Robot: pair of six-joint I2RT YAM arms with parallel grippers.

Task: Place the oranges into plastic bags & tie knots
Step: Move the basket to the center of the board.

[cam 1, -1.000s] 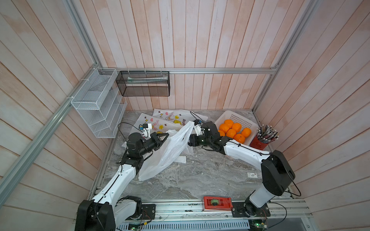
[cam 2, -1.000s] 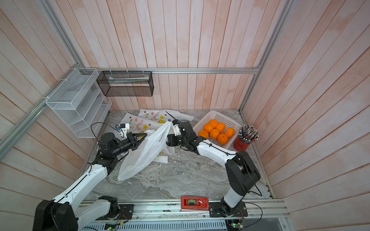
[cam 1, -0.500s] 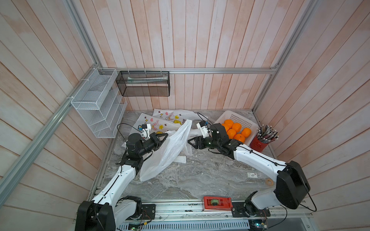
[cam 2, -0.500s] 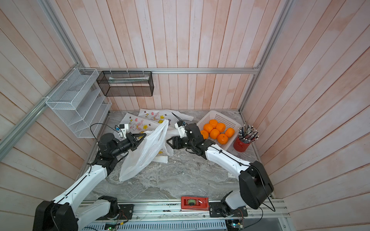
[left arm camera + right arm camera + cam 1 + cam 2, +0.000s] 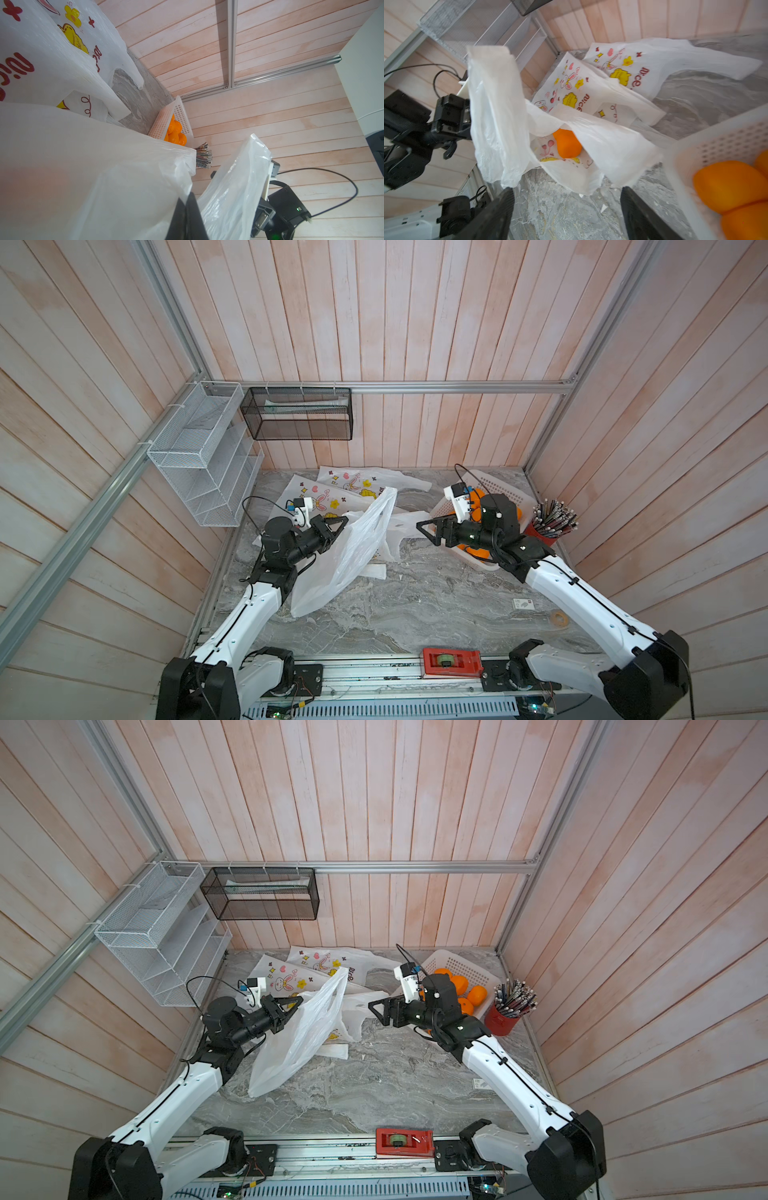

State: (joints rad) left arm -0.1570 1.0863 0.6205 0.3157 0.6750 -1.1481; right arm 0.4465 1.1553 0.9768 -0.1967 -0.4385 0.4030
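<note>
My left gripper (image 5: 343,524) (image 5: 298,1002) (image 5: 188,199) is shut on a plain white plastic bag (image 5: 353,556) (image 5: 299,1040) (image 5: 83,166), holding it up off the table by its mouth edge. One handle (image 5: 496,104) stands up beside it. A single orange (image 5: 566,143) lies in the drooping bag mouth (image 5: 608,149) on the table. My right gripper (image 5: 422,526) (image 5: 374,1006) (image 5: 566,197) is open and empty, just short of that mouth. More oranges (image 5: 459,984) (image 5: 174,133) (image 5: 729,182) fill the white basket (image 5: 498,489) (image 5: 457,965) behind my right wrist.
Printed bags (image 5: 332,493) (image 5: 291,977) (image 5: 591,87) lie flat at the back. A red cup of pencils (image 5: 550,522) (image 5: 507,1011) stands by the right wall. A white wire rack (image 5: 199,464) and a black mesh bin (image 5: 297,414) hang on the walls. A red tool (image 5: 451,662) sits on the front rail.
My right gripper has drawn back from the bag toward the basket, and its jaws have spread wider. The left gripper has kept its hold in place.
</note>
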